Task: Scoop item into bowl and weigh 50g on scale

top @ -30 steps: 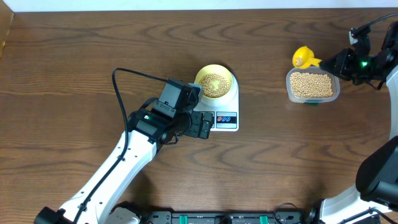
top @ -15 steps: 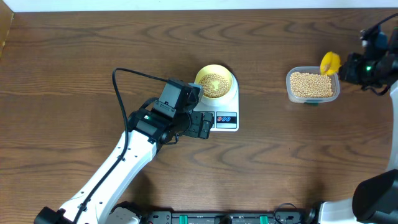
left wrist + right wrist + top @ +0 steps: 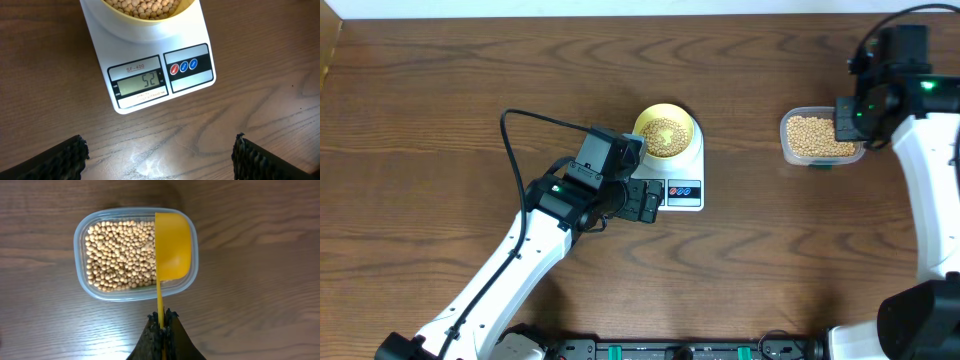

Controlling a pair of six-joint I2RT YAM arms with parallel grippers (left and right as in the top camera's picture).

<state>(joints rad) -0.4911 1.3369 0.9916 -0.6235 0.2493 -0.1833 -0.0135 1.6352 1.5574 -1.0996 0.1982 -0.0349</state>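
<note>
The bowl of beans sits on the scale at mid-table; its display reads 52, so the weighing looks about done, perhaps slightly over. The left gripper hangs spread and empty on the near side of the scale; the right gripper pinches the scoop handle over the tub, far right.

Two arms of white shells and black joints stand at the desk. The left arm has a looping black cable and a green light. The right arm has a second green light on its black wrist. The left fingers are black and rough-textured.
</note>
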